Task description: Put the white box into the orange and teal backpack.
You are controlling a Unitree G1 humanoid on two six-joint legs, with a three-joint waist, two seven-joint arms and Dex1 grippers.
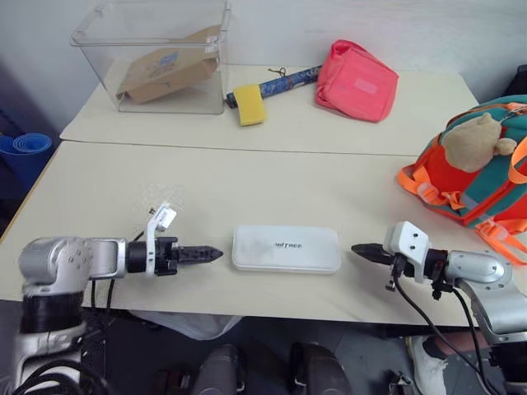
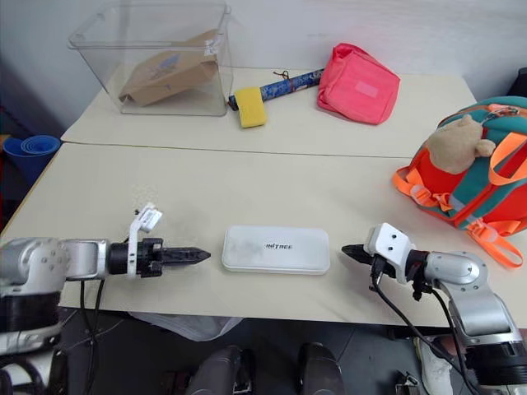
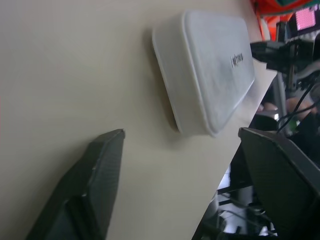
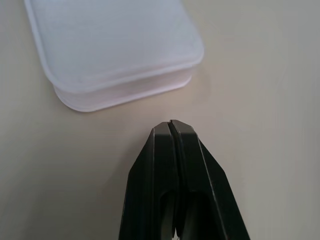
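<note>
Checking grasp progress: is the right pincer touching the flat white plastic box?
Apart. In the right wrist view, a strip of bare table separates the shut right pincer from the flat white plastic box; the left eye view shows the same gap.

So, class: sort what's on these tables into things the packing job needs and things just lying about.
Needed:
flat white plastic box
orange and teal backpack

Lying about:
clear plastic bin
yellow sponge
pink-red fabric pouch
</note>
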